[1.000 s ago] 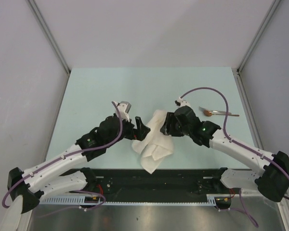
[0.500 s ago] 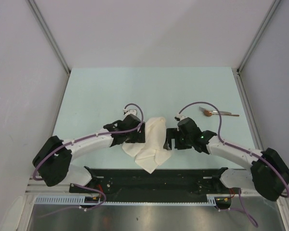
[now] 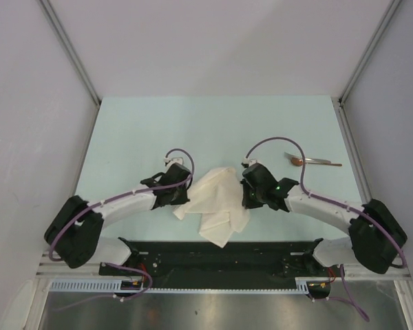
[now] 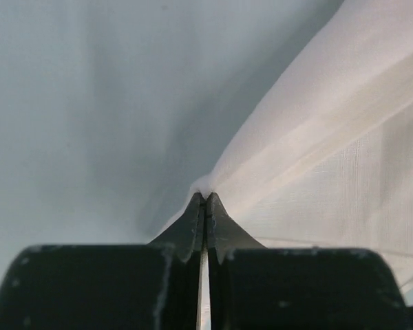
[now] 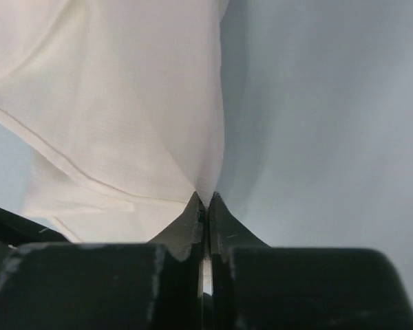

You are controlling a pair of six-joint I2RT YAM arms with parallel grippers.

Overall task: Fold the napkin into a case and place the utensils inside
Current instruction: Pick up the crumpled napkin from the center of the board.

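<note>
Though napkin (image 3: 217, 199) everywhere, spoon (image 3: 310, 161) only overhead

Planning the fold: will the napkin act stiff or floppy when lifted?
Probably floppy: the napkin lies crumpled in loose overlapping folds and puckers where the left gripper pinches it. Likely thin and light, since the right gripper looks almost fully shut on it. It would probably sag between the two grips.
</note>
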